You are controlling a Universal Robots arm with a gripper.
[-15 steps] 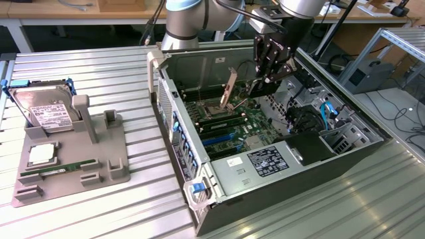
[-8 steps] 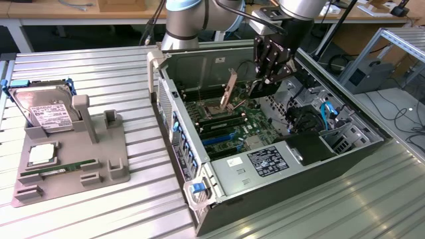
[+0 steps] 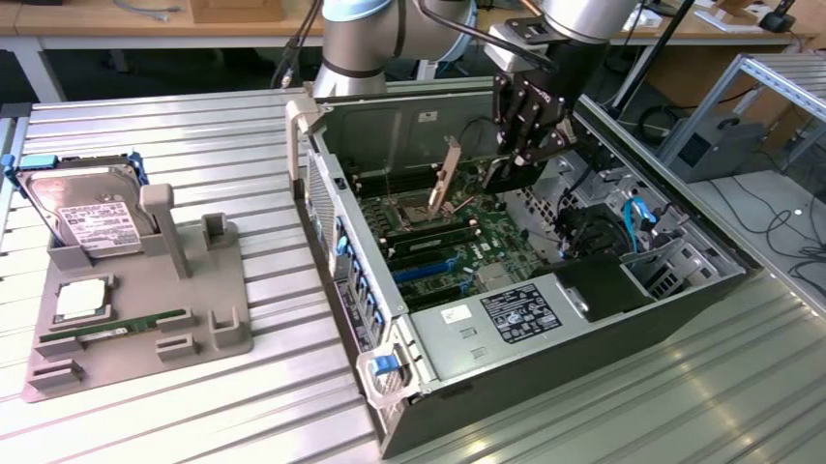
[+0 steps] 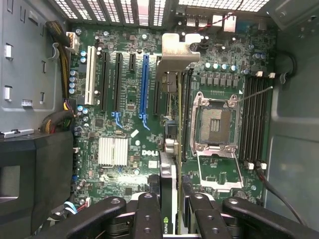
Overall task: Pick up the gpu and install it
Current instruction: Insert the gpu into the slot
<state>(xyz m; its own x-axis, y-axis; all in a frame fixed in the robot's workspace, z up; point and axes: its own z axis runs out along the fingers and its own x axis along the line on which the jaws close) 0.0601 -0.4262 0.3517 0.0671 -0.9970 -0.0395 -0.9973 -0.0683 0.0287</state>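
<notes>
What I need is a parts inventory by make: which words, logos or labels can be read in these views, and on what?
"DELL": white print on the motherboard, wrist view.
"nV...": start of a brand mark with a green logo on the gpu, cut off at the picture's edge.
Too small to read: the white label on the hard drive, and the dark label and white sticker on the power supply.

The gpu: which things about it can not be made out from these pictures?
- Wrist view: the gpu is edge-on, so its flat faces are hidden.
- Wrist view: the motherboard part under it is covered by the card itself.
- Exterior view: the gripper covers the card's held end.
</notes>
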